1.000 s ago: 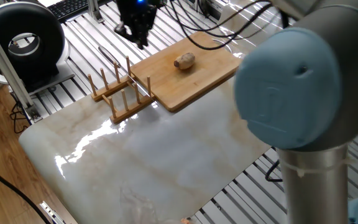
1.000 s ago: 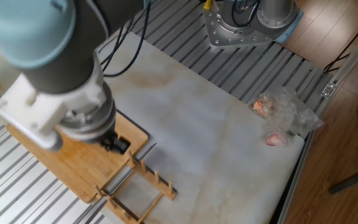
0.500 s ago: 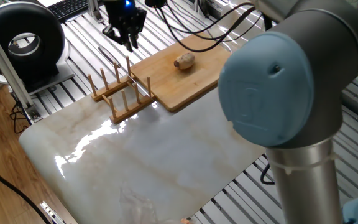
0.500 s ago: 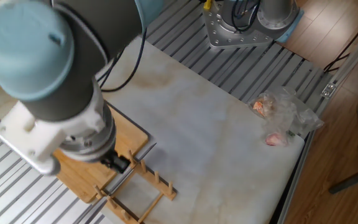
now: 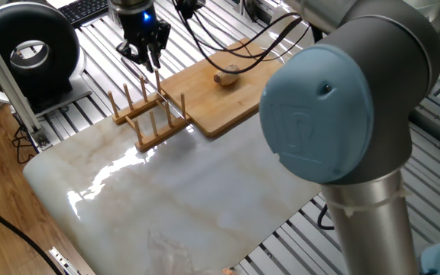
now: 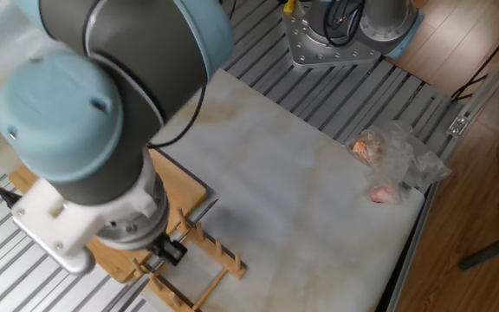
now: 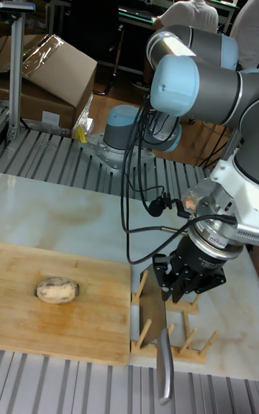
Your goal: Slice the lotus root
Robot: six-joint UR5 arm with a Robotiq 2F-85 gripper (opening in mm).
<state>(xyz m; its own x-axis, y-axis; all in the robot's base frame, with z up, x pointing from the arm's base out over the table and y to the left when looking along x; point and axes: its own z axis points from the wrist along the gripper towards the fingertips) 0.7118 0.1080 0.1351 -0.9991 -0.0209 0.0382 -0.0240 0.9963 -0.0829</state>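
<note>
At the near edge of the tall fixed view, one knife (image 7: 160, 335) rests in the wooden rack (image 7: 167, 320), blade standing between the pegs and handle pointing toward the camera. Directly above the blade hangs the claw (image 7: 175, 286), its fingers pointing down and close together, holding nothing. One bamboo cutting board (image 7: 65, 302) lies on the marble table (image 7: 65, 216), touching the rack's side. On this board sits one lotus root (image 7: 57, 290), a small beige chunk lying on its side with its long axis running across the picture. The lotus root lies well apart from the claw, on the far side of the rack in that direction. Judged from this layout, the knife must be taken first; the next move likely calls for a descent onto the knife, then travel along the board toward the lotus root. One fixed view confirms the claw (image 5: 145, 52) over the rack (image 5: 148, 116) and the lotus root (image 5: 226, 74) uncut. Count: one arm, one knife, one rack, one board, one root.
</note>
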